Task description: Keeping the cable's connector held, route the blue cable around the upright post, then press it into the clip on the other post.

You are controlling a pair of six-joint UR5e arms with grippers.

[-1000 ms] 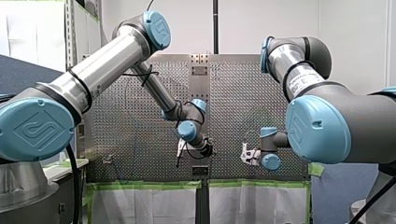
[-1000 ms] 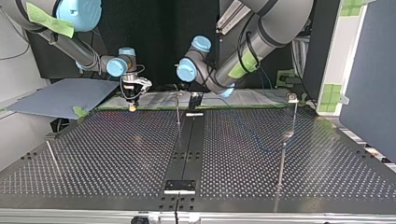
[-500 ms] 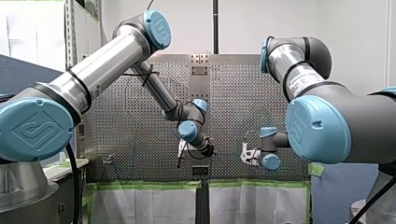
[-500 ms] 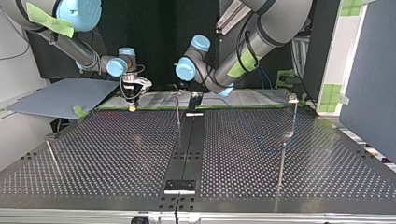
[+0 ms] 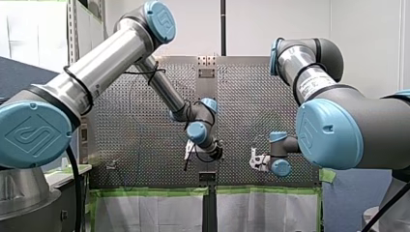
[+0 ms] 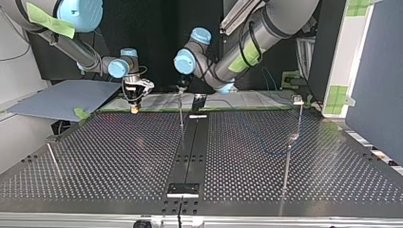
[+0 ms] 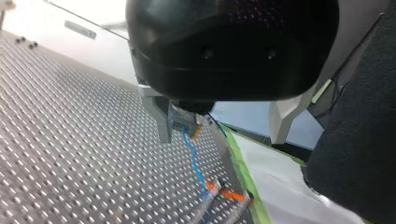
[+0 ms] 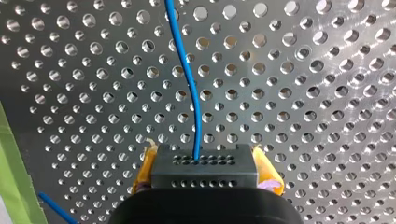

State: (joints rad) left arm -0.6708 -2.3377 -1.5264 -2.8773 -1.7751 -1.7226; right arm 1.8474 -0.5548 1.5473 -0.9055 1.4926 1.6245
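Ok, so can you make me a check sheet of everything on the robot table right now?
Surface: perforated table, shiny, with nothing lying on it apart from the items below.
Job's things: blue cable; black connector; thin post mid-table; clip on top of the clip post at the top view's right.
Clutter: one thin rod at the top view's left.
Grippers: right gripper, yellow pads, shut on the connector; left gripper open and empty, near the thin post's top.
Cables: black cable looped round my left arm.
Surroundings: green tape along one table edge; grey board beside the table.
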